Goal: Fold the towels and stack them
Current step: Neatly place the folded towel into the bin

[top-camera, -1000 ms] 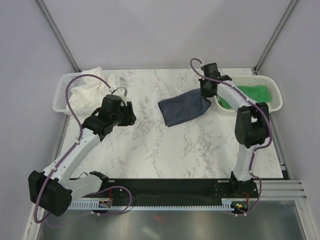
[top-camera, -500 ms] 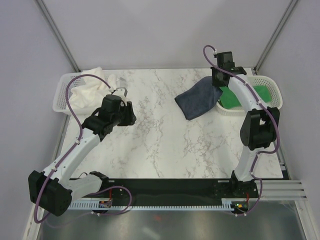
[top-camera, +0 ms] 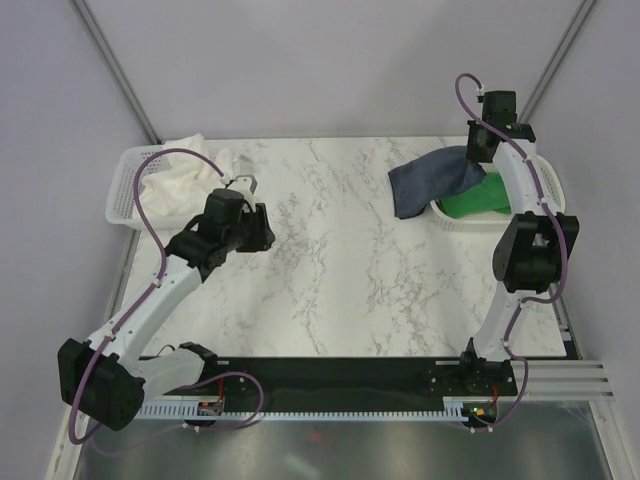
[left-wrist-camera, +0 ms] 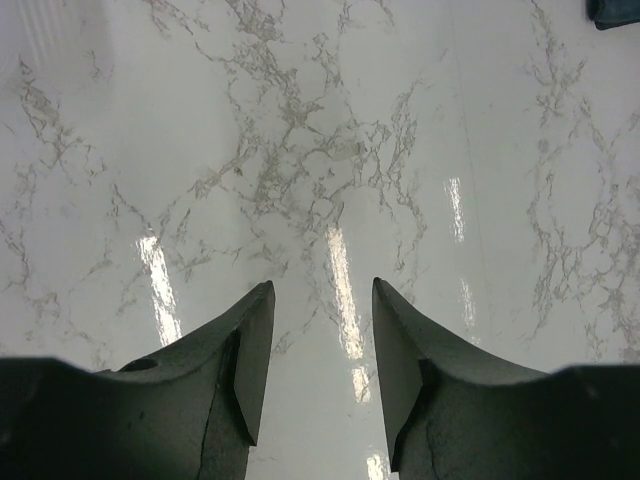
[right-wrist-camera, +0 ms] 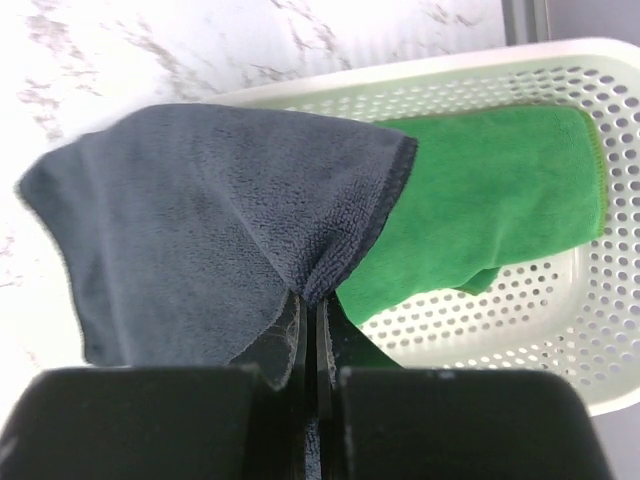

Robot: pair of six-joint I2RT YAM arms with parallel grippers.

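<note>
My right gripper [top-camera: 480, 160] [right-wrist-camera: 309, 298] is shut on a corner of the navy-blue towel [top-camera: 430, 180] [right-wrist-camera: 200, 220]. The towel hangs in the air, draped over the left rim of the right basket [top-camera: 552, 195] [right-wrist-camera: 560, 330]. A folded green towel [top-camera: 480, 197] [right-wrist-camera: 500, 215] lies inside that basket. The cream-white towel [top-camera: 180, 180] is bunched in the left basket [top-camera: 122, 190] at the back left. My left gripper [top-camera: 245, 190] [left-wrist-camera: 320, 300] hovers open over bare marble beside that basket, with nothing between its fingers.
The marble tabletop [top-camera: 330, 270] [left-wrist-camera: 330, 130] lies between the two baskets. Slanted frame posts [top-camera: 115, 70] rise at the back corners. A black rail [top-camera: 330, 385] with the arm bases runs along the near edge.
My right gripper has carried the navy towel up and to the right, from the middle of the table to over the right basket. The left arm has stayed still.
</note>
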